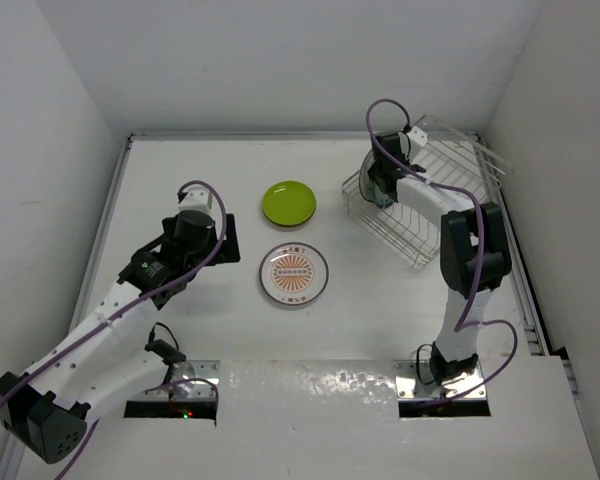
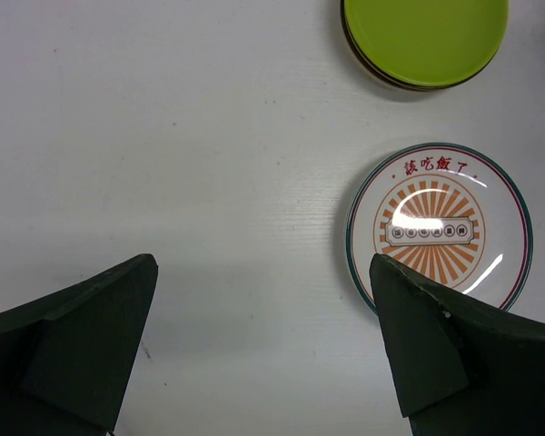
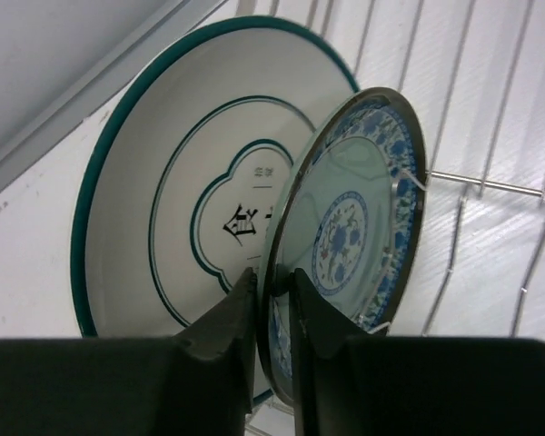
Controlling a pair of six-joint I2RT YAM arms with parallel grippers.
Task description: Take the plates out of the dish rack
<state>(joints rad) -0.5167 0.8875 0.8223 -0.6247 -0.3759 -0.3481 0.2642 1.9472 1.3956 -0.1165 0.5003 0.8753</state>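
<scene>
White tabletop [image 1: 180, 170], walled on three sides by white panels. At its far right stood the rectangular silvery wire dish rack [image 1: 435, 205] with a clear plastic frame. The right arm reached over into the rack's left end.

In the right wrist view, the right gripper [image 3: 272, 282] was clamped on the lower rim of a small round blue-patterned plate [image 3: 345, 227], one dark finger [image 3: 222, 336] on each face. This blue-patterned plate stood upright on edge in the rack. A wire tine [image 3: 409, 186] crossed its right edge, and more rack wires lay beyond. Just behind it, on the left of that view, stood a larger round white plate with a teal rim and a dark central character [image 3: 154, 218], also upright and partly hidden by the smaller one.

Two plates lay flat on the table to the left of the rack: a lime green round plate [image 2: 424, 41], with darker rims showing under its edge, and, nearer the arms, a white plate with an orange sunburst pattern [image 2: 439, 227].

The left gripper [image 2: 262, 272] hung over bare table beside the sunburst plate, fingers wide apart and holding nothing.
</scene>
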